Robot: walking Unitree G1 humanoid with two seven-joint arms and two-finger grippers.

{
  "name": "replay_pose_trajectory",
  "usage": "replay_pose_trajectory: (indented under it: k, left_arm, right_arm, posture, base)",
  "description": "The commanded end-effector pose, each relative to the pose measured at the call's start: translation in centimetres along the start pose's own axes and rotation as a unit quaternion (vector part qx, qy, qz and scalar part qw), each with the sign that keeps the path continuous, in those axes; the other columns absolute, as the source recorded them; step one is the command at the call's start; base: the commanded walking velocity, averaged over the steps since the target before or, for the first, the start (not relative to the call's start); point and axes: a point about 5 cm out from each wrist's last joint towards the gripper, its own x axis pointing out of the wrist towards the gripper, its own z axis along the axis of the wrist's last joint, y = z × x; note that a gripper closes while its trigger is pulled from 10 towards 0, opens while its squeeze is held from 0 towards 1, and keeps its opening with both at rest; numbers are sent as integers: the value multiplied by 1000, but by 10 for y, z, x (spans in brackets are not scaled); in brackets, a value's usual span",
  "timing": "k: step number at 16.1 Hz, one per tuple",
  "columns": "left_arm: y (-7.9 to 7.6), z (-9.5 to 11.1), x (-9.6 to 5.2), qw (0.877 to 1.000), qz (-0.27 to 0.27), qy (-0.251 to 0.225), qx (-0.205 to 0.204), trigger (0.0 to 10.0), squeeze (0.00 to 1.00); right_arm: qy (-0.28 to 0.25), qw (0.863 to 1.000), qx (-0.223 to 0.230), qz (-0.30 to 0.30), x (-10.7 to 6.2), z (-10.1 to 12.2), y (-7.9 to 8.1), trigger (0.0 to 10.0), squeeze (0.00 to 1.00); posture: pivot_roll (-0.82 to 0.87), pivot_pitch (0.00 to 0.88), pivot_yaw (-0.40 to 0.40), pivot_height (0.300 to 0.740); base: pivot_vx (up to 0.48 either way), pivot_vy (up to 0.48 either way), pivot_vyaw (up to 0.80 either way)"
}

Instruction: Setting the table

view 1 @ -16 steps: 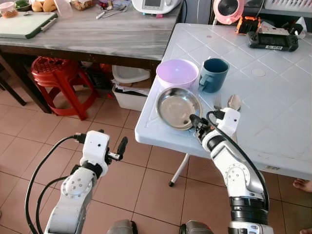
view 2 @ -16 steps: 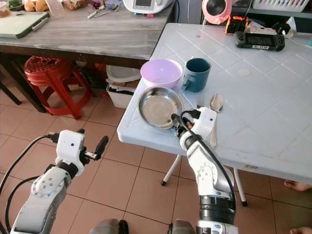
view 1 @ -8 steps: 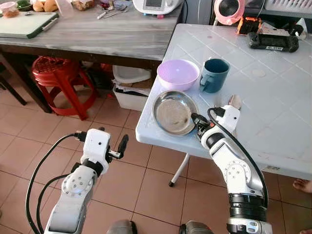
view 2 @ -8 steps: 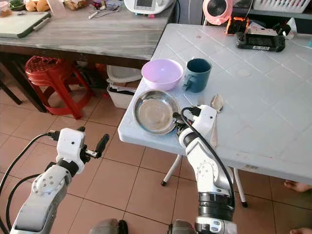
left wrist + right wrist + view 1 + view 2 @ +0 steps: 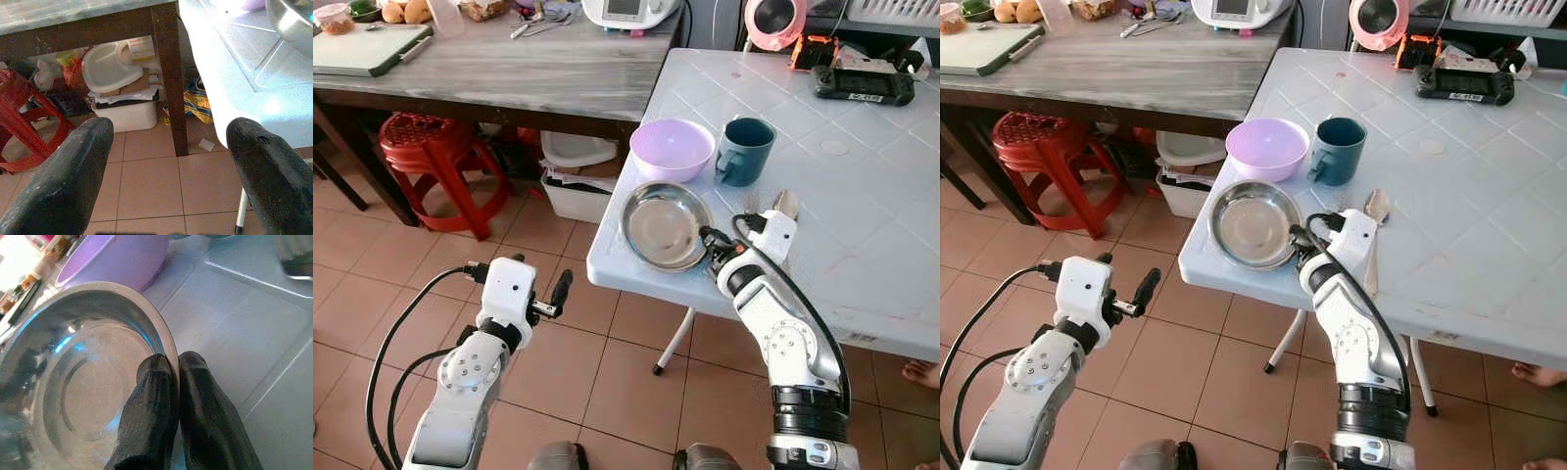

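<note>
Pinching plate: my right gripper (image 5: 709, 239) has its two fingers pressed together on the near rim of the steel plate (image 5: 664, 223).
Head views: plate sits at the white table's (image 5: 862, 186) front edge; beyond the jaws stand the purple bowl (image 5: 1268, 147) and teal mug (image 5: 1337, 150); beside the wrist lie a fork and spoon (image 5: 1374, 208).
Right wrist view: one finger inside the rim, one outside, rim clamped between.
Left wrist view: my left gripper (image 5: 168, 161) hangs spread wide over floor tiles, holding nothing.
Handling: I judge the plate light, rigid and slick; a rim pinch may slip, so keep it level.
</note>
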Motion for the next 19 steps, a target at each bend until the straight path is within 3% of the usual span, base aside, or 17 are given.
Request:
replay_pose_trajectory:
  k: [1, 5, 6, 7, 8, 11, 15, 19]
  left_arm:
    - [2, 0, 0, 1000, -3, -2, 11, 10000, 0]
    - [4, 3, 5, 1000, 21, -7, -5, 10000, 0]
    - [4, 3, 8, 1000, 23, -7, -13, 10000, 0]
    - [4, 4, 10, 999, 24, -11, -17, 10000, 0]
    - [4, 5, 12, 999, 29, -15, -17, 10000, 0]
    - [5, 5, 17, 999, 43, -17, -24, 10000, 0]
    - [3, 7, 25, 998, 45, -28, -33, 10000, 0]
    - [0, 8, 31, 998, 37, -33, -35, 10000, 0]
  right_arm:
    - [41, 997, 25, -61, -5, -19, -19, 0, 0]
    - [10, 997, 63, -45, -13, -19, -2, 0, 0]
    - [5, 997, 71, -36, -14, -20, 1, 941, 0]
    - [-1, 995, 87, -40, -16, -21, 2, 3608, 0]
    - [-5, 995, 87, -42, -20, -21, 2, 10000, 0]
    - [-14, 993, 102, -56, -30, -21, -3, 10000, 0]
    - [-48, 996, 65, -29, -36, -8, -2, 10000, 0]
    - [-58, 995, 66, -40, -42, -6, -9, 10000, 0]
  posture:
    - [32, 68, 69, 740]
    - [19, 43, 60, 740]
    - [15, 35, 57, 740]
    - [14, 28, 53, 740]
    - [10, 22, 51, 740]
    - [-9, 4, 47, 740]
    - [-34, 0, 57, 740]
    - [-48, 0, 58, 740]
  base:
    - [0, 0, 0]
    - [0, 0, 0]
    - [0, 0, 0]
    - [0, 0, 0]
    - [0, 0, 0]
    - [0, 0, 0]
    - [0, 0, 0]
    - [0, 363, 0]
